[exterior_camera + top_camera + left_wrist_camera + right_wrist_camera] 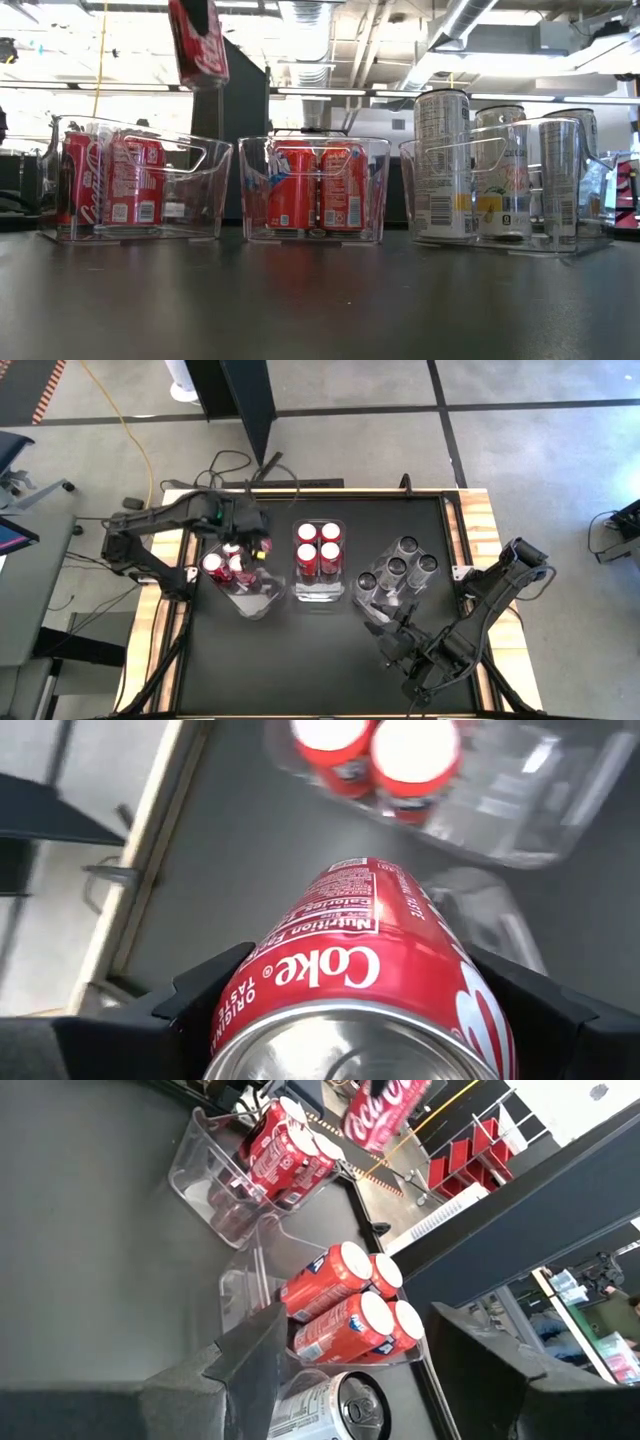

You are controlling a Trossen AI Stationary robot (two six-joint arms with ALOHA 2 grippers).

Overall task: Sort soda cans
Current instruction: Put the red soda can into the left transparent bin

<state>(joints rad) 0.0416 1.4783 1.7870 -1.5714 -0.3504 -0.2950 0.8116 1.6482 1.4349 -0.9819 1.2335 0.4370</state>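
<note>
Black tabletop [300,650] spreads bare toward its near edge from above, with three clear bins [319,592] in a row and my right gripper [385,632] idle, fingers spread, just beside the silver cans [397,569]. Level across, a Coke can [199,40] hangs above the left bin [205,190]. My left gripper [365,1010] clenches it.

Black table [300,660], three clear bins [319,592] on it
</note>
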